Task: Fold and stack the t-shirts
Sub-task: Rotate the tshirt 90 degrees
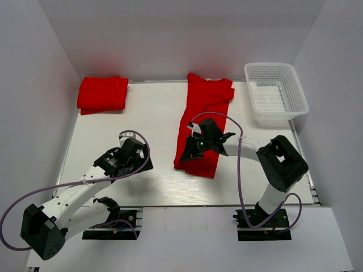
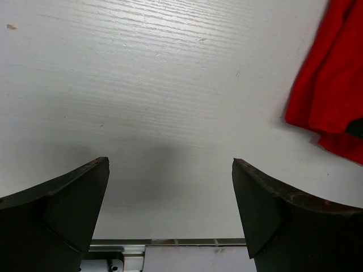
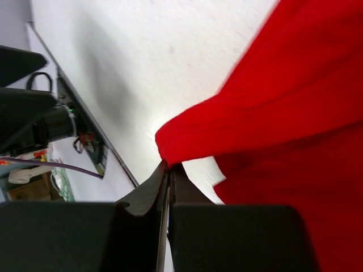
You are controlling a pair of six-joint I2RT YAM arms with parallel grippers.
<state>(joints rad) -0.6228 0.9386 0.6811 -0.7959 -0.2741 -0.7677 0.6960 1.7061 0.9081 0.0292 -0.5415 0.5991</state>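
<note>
A long red t-shirt (image 1: 205, 122), folded into a narrow strip, lies lengthwise in the middle of the table. My right gripper (image 1: 190, 152) is shut on its near left corner, and the right wrist view shows the jaws pinching a lifted edge of the cloth (image 3: 187, 136). A second red t-shirt (image 1: 102, 93) lies folded flat at the far left. My left gripper (image 1: 138, 148) hovers open over bare table to the left of the long shirt, whose edge (image 2: 332, 85) shows at the right of the left wrist view.
A white mesh basket (image 1: 276, 93) stands at the far right corner. White walls close in the table on three sides. A purple cable (image 1: 238, 164) loops off the right arm, and another trails from the left arm.
</note>
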